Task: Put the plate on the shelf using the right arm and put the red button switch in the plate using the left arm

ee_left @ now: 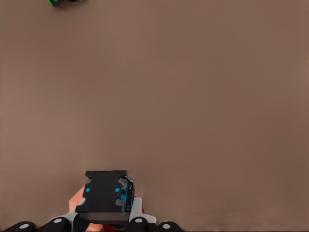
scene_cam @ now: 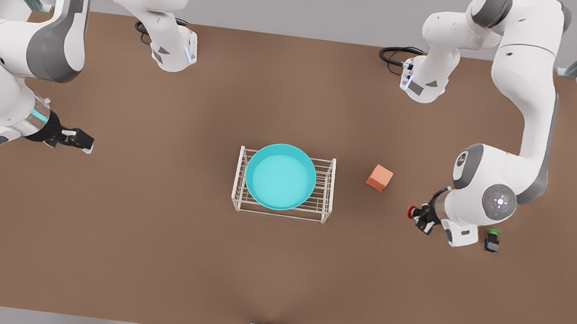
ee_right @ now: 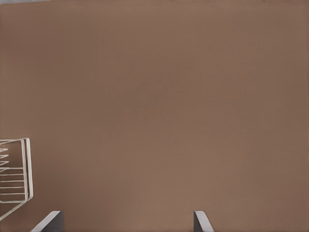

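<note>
The turquoise plate (scene_cam: 280,176) lies flat on the white wire shelf (scene_cam: 325,199) at the table's middle. At the front view's right, my left gripper (scene_cam: 421,218) is shut on the red button switch (scene_cam: 413,212), whose red cap points toward the shelf. From the left wrist, the switch's black body (ee_left: 106,195) sits between the fingers of the left gripper (ee_left: 104,221). Far off at the front view's left, my right gripper (scene_cam: 83,141) waits open with nothing in it. In the right wrist view its fingertips (ee_right: 50,222) stand wide apart, with a corner of the shelf (ee_right: 26,169) beside them.
An orange cube (scene_cam: 379,177) rests between the shelf and the left gripper. A green-capped black switch (scene_cam: 491,241) stands on the table just behind the left arm's wrist, and its green cap (ee_left: 65,2) peeks in at the left wrist view's edge. Bare brown table surrounds the shelf.
</note>
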Robot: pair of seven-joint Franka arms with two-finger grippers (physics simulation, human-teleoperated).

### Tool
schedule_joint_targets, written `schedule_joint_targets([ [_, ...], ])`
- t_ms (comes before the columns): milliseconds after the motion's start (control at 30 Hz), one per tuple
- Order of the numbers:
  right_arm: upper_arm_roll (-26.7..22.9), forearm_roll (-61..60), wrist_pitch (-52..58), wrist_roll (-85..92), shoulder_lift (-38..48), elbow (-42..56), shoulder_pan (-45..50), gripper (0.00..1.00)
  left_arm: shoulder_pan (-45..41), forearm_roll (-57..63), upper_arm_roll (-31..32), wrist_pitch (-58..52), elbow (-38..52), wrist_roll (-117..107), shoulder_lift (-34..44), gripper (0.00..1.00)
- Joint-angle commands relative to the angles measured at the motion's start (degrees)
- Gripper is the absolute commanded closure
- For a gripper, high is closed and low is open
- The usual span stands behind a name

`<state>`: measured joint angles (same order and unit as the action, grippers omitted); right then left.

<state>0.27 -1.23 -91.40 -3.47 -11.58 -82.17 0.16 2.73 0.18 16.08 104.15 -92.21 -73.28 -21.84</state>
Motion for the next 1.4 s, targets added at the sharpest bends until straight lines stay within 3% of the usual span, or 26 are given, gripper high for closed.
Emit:
schedule_joint_targets([
  [0,0.0,0.1,-0.1,0.1,0.1,0.0,0.0,0.00,0.0,-1.7,2.6,-7.0,0.3,-7.5,1.3,0.52],
  [233,0.0,0.0,-0.2,0.1,0.1,0.0,0.0,0.00,-1.0,-1.5,13.7,-8.6,0.3,-21.2,1.5,0.52],
  [467,0.0,0.0,-0.3,0.1,0.1,0.0,0.0,0.00,-15.3,-1.1,13.9,-2.9,8.8,-39.5,-5.8,0.52],
  [600,0.0,0.0,-0.2,0.1,0.1,0.1,-0.1,0.00,-18.5,0.3,13.7,-1.6,16.6,-44.1,-12.0,0.52],
  [767,-0.1,0.1,0.1,0.2,0.2,0.1,-0.1,0.00,-22.2,2.4,13.6,8.5,19.0,-50.6,-16.4,0.52],
  [967,-0.1,0.0,-0.2,0.1,0.2,0.1,-0.1,0.00,-24.3,3.5,13.5,8.4,20.2,-53.4,-17.4,0.51],
  [1000,-0.1,0.0,-0.2,0.1,0.2,0.1,-0.1,0.00,-24.2,3.6,13.4,8.1,20.2,-53.2,-17.4,0.13],
  [1033,-0.1,0.0,-0.2,0.0,0.2,0.1,-0.1,0.00,-24.2,4.6,13.4,7.7,20.2,-53.2,-17.4,0.00],
  [1133,-0.1,0.0,-0.3,0.1,0.2,0.1,-0.1,0.00,-23.7,5.2,13.3,6.3,20.2,-52.6,-16.7,0.00],
  [1233,-0.1,0.0,-0.2,0.0,0.2,0.1,-0.2,0.00,-9.0,7.4,13.5,-18.3,23.1,-19.2,-9.2,0.00],
  [1333,-0.2,0.0,-0.2,0.0,0.2,0.1,-0.2,0.00,8.3,10.6,13.4,-19.6,21.1,26.8,-1.9,0.00],
  [1367,-0.2,0.0,-0.2,0.0,0.2,0.1,-0.2,0.00,19.2,5.0,13.5,-18.7,13.4,48.7,4.4,0.00],
])
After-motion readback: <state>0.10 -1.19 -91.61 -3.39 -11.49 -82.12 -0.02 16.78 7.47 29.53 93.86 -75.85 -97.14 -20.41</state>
